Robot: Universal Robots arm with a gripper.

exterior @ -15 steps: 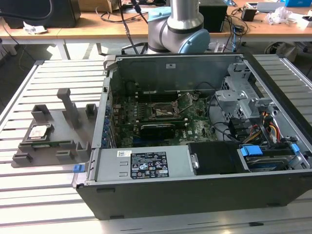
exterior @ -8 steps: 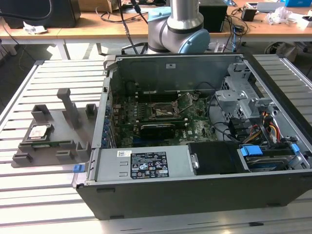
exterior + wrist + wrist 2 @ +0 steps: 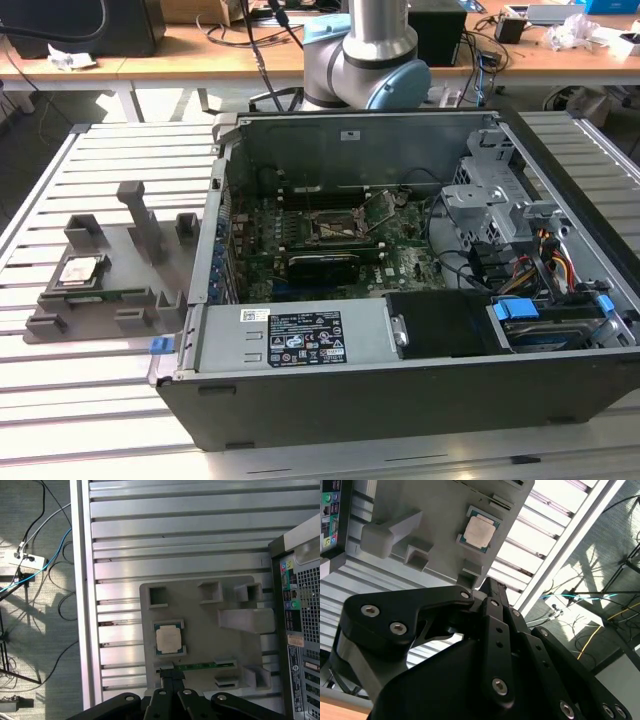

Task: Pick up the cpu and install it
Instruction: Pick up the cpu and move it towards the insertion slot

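"Where is the cpu?"

"The cpu lies flat, silver face up, in a square nest of the grey holder. That is at the exterior view's left, about halfway down the frame. The holder rests on the slatted counter, just beside the open computer case."

"And the end effector?"

"In both wrist views the end effector hangs above the holder and is apart from the cpu. Its tips are pressed together with nothing between them. In the first wrist view they sit over a thin green strip slotted into the holder."

"And the socket?"

"The socket sits on the green board inside the case, near the centre of the exterior view. The arm rises behind the case, at the upper middle of that frame."
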